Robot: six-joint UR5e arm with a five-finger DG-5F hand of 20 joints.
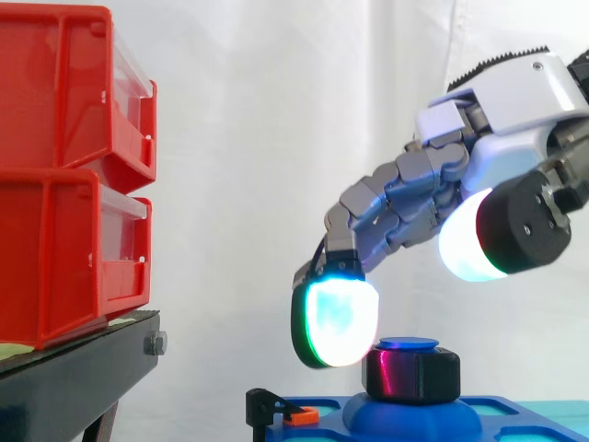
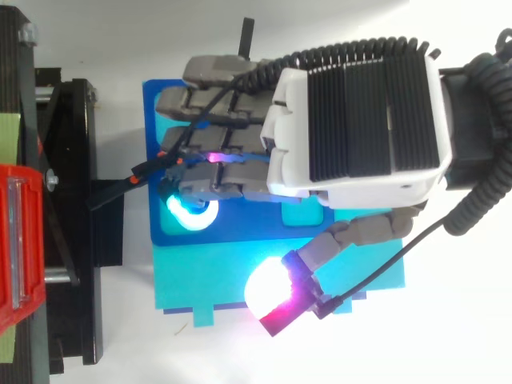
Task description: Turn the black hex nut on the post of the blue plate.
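Note:
The black hex nut (image 1: 411,373) sits on the blue post (image 1: 408,343) that rises from a dome on the blue plate (image 1: 515,419), low in the side view. My hand (image 1: 515,101) reaches in from the right and hangs over the nut. Its fingers bend down, and one glowing fingertip pad (image 1: 339,322) hangs just at the nut's upper left. The thumb pad (image 1: 469,239) is held up and away to the right, well clear of the nut. Nothing is gripped. From above, the hand (image 2: 356,120) covers the post and nut on the blue plate (image 2: 156,160).
Two red bins (image 1: 64,175) are stacked on a black stand (image 1: 83,368) at the left. A small black clip with an orange piece (image 1: 276,408) sits at the plate's left end. A cyan board (image 2: 208,280) lies under the blue plate.

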